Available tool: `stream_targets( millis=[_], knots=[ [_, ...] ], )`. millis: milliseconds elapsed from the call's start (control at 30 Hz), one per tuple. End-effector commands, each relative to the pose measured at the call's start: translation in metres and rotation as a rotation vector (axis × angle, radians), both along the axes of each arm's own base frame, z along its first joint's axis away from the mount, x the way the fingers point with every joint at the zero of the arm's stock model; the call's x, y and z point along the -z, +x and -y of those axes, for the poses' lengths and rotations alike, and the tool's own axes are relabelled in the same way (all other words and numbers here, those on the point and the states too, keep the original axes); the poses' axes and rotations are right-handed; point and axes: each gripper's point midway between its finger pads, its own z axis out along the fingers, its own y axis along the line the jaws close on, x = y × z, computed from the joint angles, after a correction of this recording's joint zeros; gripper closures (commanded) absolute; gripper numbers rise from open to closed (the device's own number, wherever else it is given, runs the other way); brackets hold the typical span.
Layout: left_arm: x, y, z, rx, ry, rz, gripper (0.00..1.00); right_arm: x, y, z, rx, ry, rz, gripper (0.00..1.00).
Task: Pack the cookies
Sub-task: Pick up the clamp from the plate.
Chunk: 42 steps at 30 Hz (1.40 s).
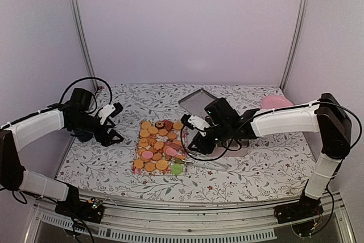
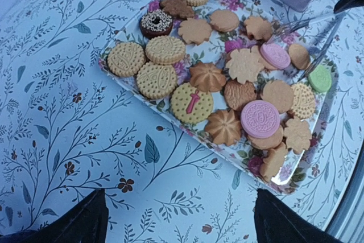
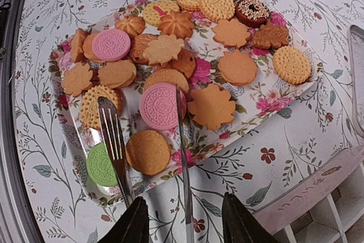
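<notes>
Floral cloth; tray point(image 3: 259, 103) mid-table holds the cookies point(image 3: 238, 68). My left gripper point(image 2: 179, 204) hangs spread, left of it. Right gripper point(image 3: 185, 210) pinches tongs point(image 3: 114, 135) straddling a pink cookie point(image 3: 162, 105). Light, brittle, I judge: squeeze edges gently.

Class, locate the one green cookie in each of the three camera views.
Top external: green cookie, just below centre, at the near right corner of the cookies.
Left wrist: far right, mid-height.
Right wrist: lower left, beside the tongs.
Shared landmark: the dark sprinkled ring cookie, at the opposite end.
</notes>
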Motion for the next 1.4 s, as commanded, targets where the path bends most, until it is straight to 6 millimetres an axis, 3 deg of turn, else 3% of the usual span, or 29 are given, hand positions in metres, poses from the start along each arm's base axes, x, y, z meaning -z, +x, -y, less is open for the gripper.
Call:
stream_targets(
  millis=[0, 567, 767, 867, 1067, 1233, 1367],
  knots=[
    [0.003, -0.007, 0.008, 0.047, 0.024, -0.014, 0.11, 0.021, -0.006, 0.000, -0.023, -0.031, -0.048, 0.55],
    [-0.001, -0.017, 0.027, 0.122, 0.031, -0.002, 0.12, 0.070, -0.007, 0.010, -0.015, -0.136, -0.091, 0.76],
    [0.001, -0.021, 0.033, 0.154, 0.036, -0.013, 0.13, 0.072, -0.008, 0.014, -0.008, -0.147, -0.086, 0.89],
    [0.003, -0.024, 0.036, 0.172, 0.032, -0.020, 0.14, 0.067, -0.007, 0.014, -0.004, -0.155, -0.068, 0.99],
    [0.000, -0.030, 0.053, 0.239, 0.006, -0.053, 0.16, 0.047, -0.007, 0.014, 0.008, -0.141, -0.018, 1.00],
    [-0.013, -0.038, 0.077, 0.334, -0.036, -0.094, 0.17, 0.020, -0.003, 0.008, 0.033, -0.131, 0.067, 1.00],
    [-0.038, -0.044, 0.099, 0.425, -0.110, -0.110, 0.20, -0.008, 0.003, -0.001, 0.048, -0.107, 0.143, 1.00]
  ],
)
